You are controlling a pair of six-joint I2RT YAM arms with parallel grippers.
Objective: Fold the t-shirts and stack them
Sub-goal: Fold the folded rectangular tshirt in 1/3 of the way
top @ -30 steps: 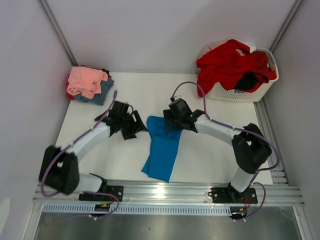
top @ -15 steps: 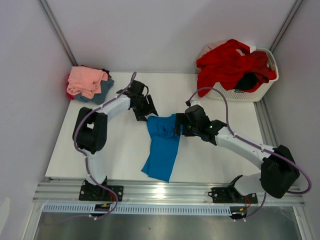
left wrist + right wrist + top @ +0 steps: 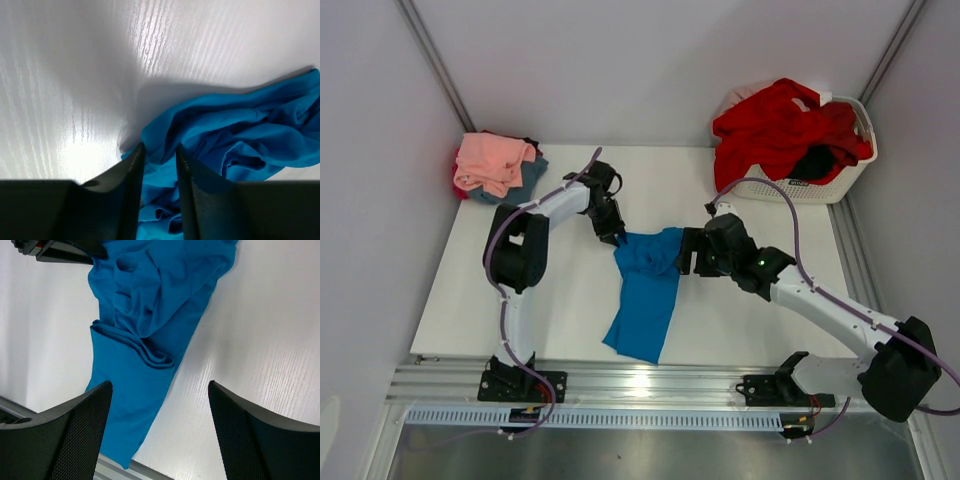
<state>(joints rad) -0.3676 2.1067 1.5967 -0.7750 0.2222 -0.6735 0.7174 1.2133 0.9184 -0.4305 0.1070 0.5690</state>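
Note:
A bright blue t-shirt [image 3: 645,290] lies crumpled and partly folded in the middle of the white table [image 3: 520,290]. My left gripper [image 3: 617,237] is down at its upper left corner. In the left wrist view its fingers [image 3: 134,165] stand close together either side of a fold of blue cloth [image 3: 235,135], with a gap showing between them [image 3: 159,147]. My right gripper [image 3: 688,252] hovers wide open just right of the shirt's top and holds nothing [image 3: 160,385]. The blue shirt [image 3: 145,320] lies below and left of it.
A stack of folded t-shirts sits at the back left, salmon pink [image 3: 492,160] on top of slate blue [image 3: 525,182]. A white slatted basket [image 3: 800,186] at the back right holds red t-shirts [image 3: 775,125] and a black one [image 3: 815,160]. An aluminium rail [image 3: 650,385] runs along the near edge.
My left gripper came down onto the blue shirt's upper left corner and its jaws narrowed around the cloth. The right arm stretched out, its gripper drawing back to the right of the shirt, open throughout.

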